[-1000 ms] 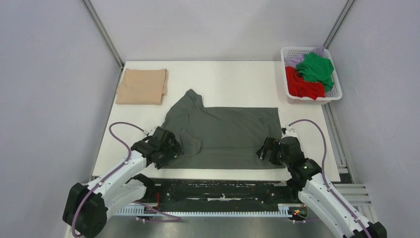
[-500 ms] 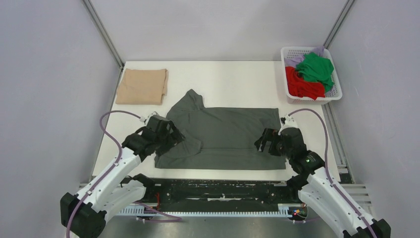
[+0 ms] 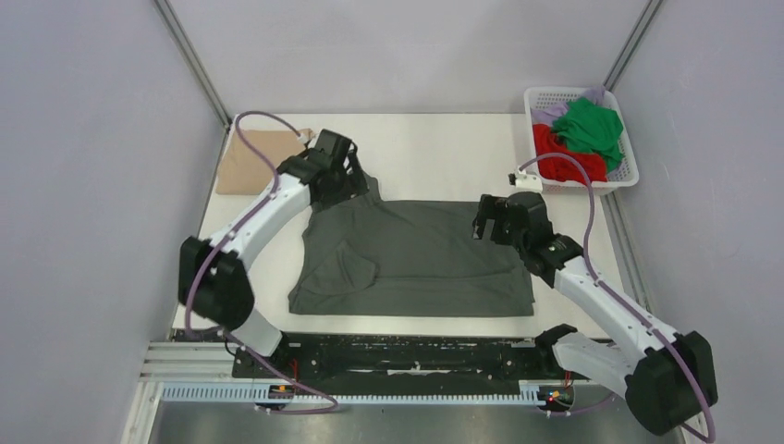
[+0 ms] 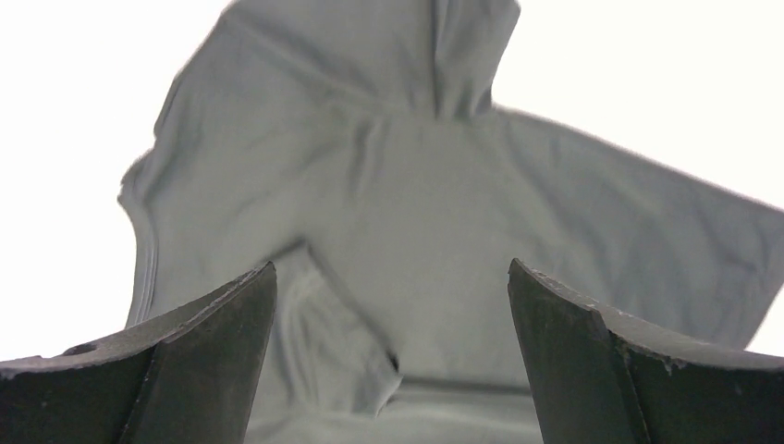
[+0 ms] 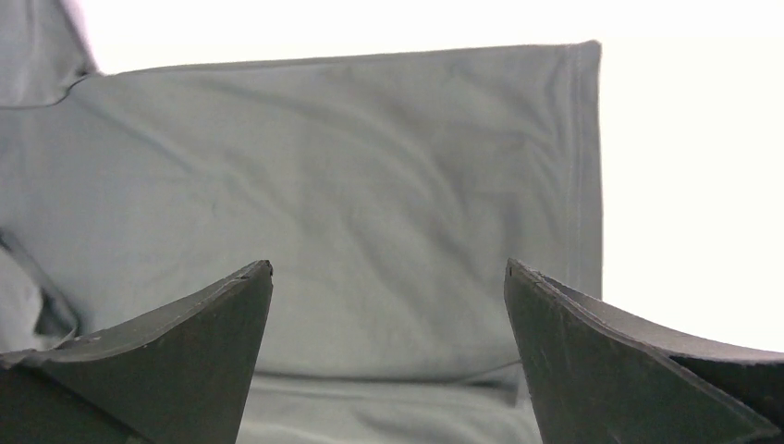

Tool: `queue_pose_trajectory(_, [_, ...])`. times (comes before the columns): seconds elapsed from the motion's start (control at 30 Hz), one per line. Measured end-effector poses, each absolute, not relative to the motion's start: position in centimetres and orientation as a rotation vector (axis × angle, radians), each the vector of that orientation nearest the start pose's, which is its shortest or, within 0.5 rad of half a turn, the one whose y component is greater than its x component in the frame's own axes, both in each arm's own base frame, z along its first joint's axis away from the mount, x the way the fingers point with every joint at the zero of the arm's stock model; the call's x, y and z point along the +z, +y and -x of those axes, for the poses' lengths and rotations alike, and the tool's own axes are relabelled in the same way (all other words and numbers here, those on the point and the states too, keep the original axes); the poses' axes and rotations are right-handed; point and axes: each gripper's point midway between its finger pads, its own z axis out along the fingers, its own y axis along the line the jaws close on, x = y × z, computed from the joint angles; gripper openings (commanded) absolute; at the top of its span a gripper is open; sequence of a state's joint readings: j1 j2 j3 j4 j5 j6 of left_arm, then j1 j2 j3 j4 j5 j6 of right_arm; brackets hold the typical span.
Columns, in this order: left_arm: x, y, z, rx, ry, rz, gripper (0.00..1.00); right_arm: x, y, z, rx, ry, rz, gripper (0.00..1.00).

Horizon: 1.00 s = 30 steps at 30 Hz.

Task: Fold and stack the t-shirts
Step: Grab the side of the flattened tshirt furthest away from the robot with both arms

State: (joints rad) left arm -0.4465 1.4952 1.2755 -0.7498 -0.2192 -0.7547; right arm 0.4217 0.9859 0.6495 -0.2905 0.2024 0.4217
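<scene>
The dark grey t-shirt (image 3: 416,259) is spread on the table (image 3: 434,148). Both claws are held wide apart with nothing pinched. The left gripper (image 3: 349,188) is now placed at the shirt's far-left sleeve and the right gripper (image 3: 487,220) at its far-right corner, well above the cloth. Both have been moved there from its near edge. A folded beige t-shirt (image 3: 259,162) is laid beyond its far-left corner.

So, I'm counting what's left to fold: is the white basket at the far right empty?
No, a green shirt, a red shirt and a lilac shirt lie bundled in the white basket.
</scene>
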Motion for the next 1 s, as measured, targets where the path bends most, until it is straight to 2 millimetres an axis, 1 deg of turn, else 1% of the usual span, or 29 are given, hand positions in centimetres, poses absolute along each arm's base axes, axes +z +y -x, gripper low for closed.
queue_pose_trajectory(0.07, [15.1, -15.7, -36.8, -0.174, 2.491, 0.438, 1.0, 13.3, 10.3, -29.8, 0.187, 2.191, -0.108, 0.98])
queue_pose_trajectory(0.13, [14.3, -15.9, -39.6, -0.132, 2.504, 0.414, 1.0, 13.2, 9.8, -30.8, 0.134, 2.187, -0.111, 0.98])
queue_pose_trajectory(0.17, [14.0, -16.2, -41.3, -0.105, 2.517, 0.393, 1.0, 13.1, 9.5, -31.2, 0.111, 2.185, -0.116, 0.98])
queue_pose_trajectory(0.2, [13.6, -16.6, -43.5, -0.082, 2.519, 0.368, 1.0, 12.9, 9.2, -31.6, 0.088, 2.186, -0.121, 0.98])
queue_pose_trajectory(0.27, [12.6, -17.4, -47.3, -0.04, 2.513, 0.316, 1.0, 12.2, 8.5, -32.1, 0.049, 2.197, -0.129, 0.98])
queue_pose_trajectory(0.33, [11.5, -17.8, -50.3, 0.015, 2.514, 0.269, 1.0, 11.3, 7.9, -32.5, 0.022, 2.218, -0.136, 0.98])
queue_pose_trajectory(0.4, [10.1, -18.1, -52.7, 0.062, 2.504, 0.214, 1.0, 10.4, 7.4, -32.7, 0.0, 2.241, -0.143, 0.98])
queue_pose_trajectory(0.5, [7.9, -17.9, -54.1, 0.12, 2.528, 0.156, 1.0, 9.3, 6.7, -33.0, -0.02, 2.27, -0.151, 0.98])
queue_pose_trajectory(0.67, [5.0, -17.3, -54.9, 0.158, 2.563, 0.107, 1.0, 7.8, 6.4, -33.0, -0.026, 2.319, -0.146, 0.98])
queue_pose_trajectory(0.73, [4.1, -17.1, -54.9, 0.166, 2.576, 0.106, 0.95, 7.6, 6.5, -33.0, -0.014, 2.329, -0.142, 0.98])
queue_pose_trajectory(0.83, [3.1, -16.6, -54.9, 0.181, 2.59, 0.108, 0.83, 7.6, 6.3, -33.1, -0.012, 2.327, -0.146, 0.98])
queue_pose_trajectory(0.93, [3.2, -16.4, -55.3, 0.186, 2.58, 0.112, 0.72, 7.5, 6.1, -33.0, -0.014, 2.328, -0.148, 0.98])
queue_pose_trajectory(1.0, [3.2, -16.3, -55.3, 0.189, 2.581, 0.105, 0.67, 7.6, 6.0, -32.9, -0.016, 2.326, -0.147, 0.98])
